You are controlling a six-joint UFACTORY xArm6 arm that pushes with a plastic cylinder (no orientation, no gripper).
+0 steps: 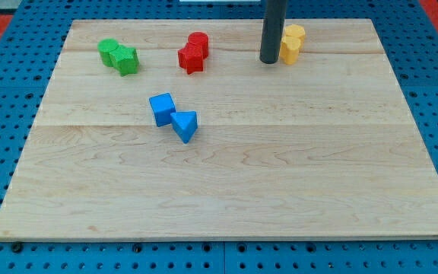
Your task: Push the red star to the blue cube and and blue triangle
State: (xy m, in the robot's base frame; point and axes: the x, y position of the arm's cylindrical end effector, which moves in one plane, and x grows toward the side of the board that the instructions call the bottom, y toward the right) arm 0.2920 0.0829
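Observation:
The red star (191, 58) lies near the view's top, left of centre, touching a red cylinder (198, 43) just behind it. The blue cube (162, 109) and the blue triangle (185, 125) touch each other below the red star, left of centre. My tip (269, 59) rests on the board at the view's top, well to the right of the red star and just left of the yellow blocks. It touches no red or blue block.
Two yellow blocks (292, 43) stand right beside my tip on its right. Two green blocks (119, 55) sit together at the view's top left. The wooden board (280, 175) lies on a blue pegboard surface.

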